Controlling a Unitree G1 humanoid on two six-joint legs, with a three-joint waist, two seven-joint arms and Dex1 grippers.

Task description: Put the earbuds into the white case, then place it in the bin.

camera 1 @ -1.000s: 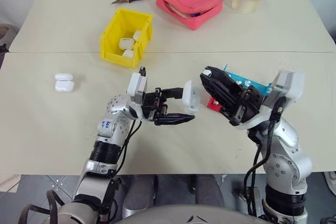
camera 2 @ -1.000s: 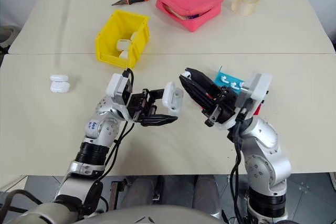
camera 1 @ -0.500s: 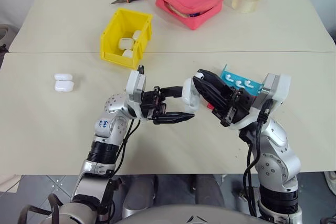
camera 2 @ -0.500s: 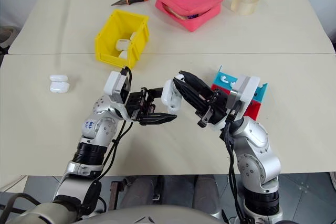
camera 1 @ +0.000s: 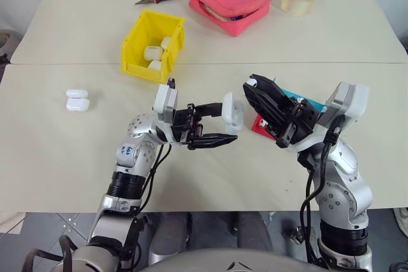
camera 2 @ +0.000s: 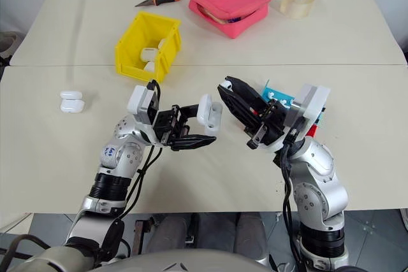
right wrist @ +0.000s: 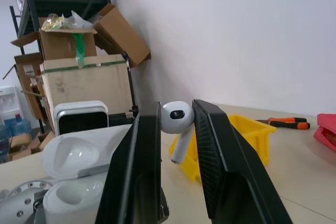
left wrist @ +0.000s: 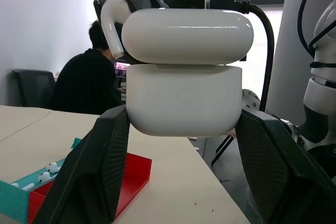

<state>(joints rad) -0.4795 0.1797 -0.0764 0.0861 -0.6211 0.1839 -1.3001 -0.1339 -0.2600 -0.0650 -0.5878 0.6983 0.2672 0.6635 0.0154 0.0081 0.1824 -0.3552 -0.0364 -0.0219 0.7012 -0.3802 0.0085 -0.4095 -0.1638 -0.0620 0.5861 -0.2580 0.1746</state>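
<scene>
The left end effector (camera 1: 215,123) squeezes the white case (camera 1: 232,114), lid open, up above the table (camera 1: 76,157). The right end effector (camera 1: 254,85) pinches one earbud (right wrist: 176,118) just beside it. The earbud could slip out or miss its hole and fall.

My two head eyes look down over the same surface (camera 1: 76,170) from above, while each wrist camera peers closely along my hand (right wrist: 176,145).
</scene>
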